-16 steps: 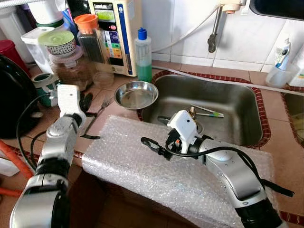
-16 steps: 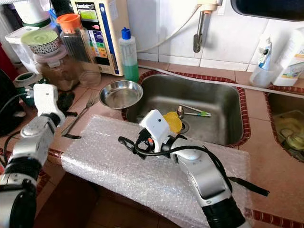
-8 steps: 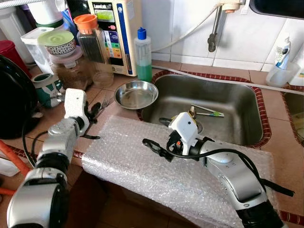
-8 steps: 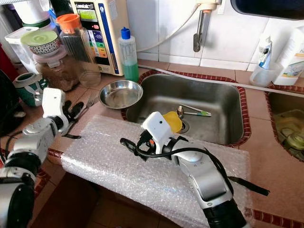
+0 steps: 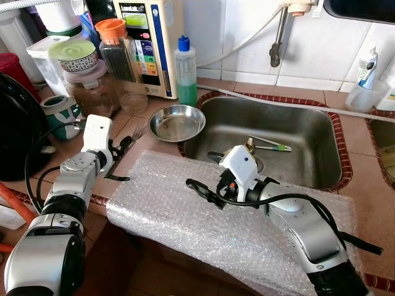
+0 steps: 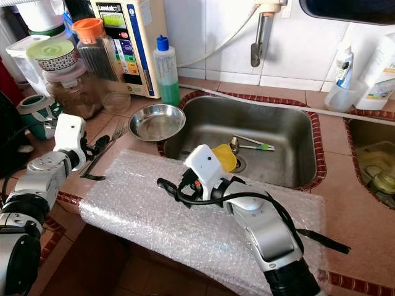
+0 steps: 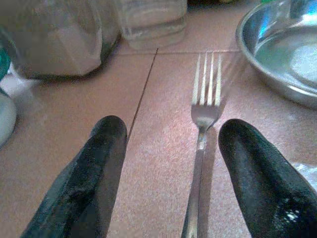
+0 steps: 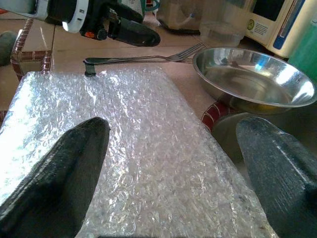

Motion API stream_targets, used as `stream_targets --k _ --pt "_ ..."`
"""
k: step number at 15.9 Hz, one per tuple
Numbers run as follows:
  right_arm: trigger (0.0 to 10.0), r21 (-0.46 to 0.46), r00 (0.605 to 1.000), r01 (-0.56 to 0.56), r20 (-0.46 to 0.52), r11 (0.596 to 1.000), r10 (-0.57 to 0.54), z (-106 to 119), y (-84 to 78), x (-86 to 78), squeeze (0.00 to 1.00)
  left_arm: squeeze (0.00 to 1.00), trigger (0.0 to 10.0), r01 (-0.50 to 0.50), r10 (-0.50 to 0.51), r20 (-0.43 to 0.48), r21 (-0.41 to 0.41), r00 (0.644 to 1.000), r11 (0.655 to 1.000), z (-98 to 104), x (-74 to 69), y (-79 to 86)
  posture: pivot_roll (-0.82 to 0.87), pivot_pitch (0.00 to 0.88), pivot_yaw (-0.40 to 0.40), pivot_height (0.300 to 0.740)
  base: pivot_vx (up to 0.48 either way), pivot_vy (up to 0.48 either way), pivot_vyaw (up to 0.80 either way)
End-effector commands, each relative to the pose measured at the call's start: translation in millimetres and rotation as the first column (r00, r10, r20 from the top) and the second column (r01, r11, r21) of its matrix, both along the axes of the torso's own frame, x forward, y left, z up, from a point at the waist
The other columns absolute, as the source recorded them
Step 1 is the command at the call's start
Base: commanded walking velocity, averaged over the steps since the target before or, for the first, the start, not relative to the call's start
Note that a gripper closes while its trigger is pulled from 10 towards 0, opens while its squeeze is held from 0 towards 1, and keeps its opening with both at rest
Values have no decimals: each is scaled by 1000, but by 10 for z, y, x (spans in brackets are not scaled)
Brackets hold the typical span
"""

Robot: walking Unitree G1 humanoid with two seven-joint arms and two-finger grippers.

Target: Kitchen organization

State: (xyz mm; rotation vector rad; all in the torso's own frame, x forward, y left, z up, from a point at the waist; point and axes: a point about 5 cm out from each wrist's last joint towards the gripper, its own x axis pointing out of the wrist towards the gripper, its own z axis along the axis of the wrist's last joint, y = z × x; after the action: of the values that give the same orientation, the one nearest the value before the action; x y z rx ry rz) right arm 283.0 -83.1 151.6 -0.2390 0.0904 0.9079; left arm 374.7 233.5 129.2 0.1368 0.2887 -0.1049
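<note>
Now, my readout against a second ago:
Left pincer: I've brought it down from beside the jars; fingers spread wide, straddling the fork, gripping nothing.
Fork: flat on the table, unmoved, tines near the bowl.
Right pincer: unchanged, wide open over the bubble wrap, empty.

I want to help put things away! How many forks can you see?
1. The fork lies on the tiled counter, beside the steel bowl, between the open fingers of the left tool. More could be hidden behind the arms.
</note>
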Motion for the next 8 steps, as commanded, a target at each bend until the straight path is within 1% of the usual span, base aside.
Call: stream_targets --k 1,4,6,7,8 --pt "10000 4 1000 -10 21 1000 9 38 16 -21 0 1000 10000 -29 29 9 -5 1000 1000 56 13 70 34 54 117 740 0 0 0" --pt "10000 -1 1000 -9 28 1000 9 36 11 -11 0 1000 10000 -11 11 30 0 999 1000 79 16 72 38 52 111 740 0 0 0" --pt "10000 -2 1000 -10 30 1000 10 34 14 -7 0 1000 10000 0 1 32 -16 999 1000 82 17 61 40 52 111 740 0 0 0" --pt "10000 -3 999 -10 33 1000 10 34 15 -7 0 1000 10000 41 -40 25 -47 999 998 82 18 26 40 51 111 740 0 0 0" --pt "10000 -4 999 -8 34 1000 8 32 14 -6 0 1000 10000 49 -48 29 -49 998 998 86 18 22 40 51 111 740 0 0 0"
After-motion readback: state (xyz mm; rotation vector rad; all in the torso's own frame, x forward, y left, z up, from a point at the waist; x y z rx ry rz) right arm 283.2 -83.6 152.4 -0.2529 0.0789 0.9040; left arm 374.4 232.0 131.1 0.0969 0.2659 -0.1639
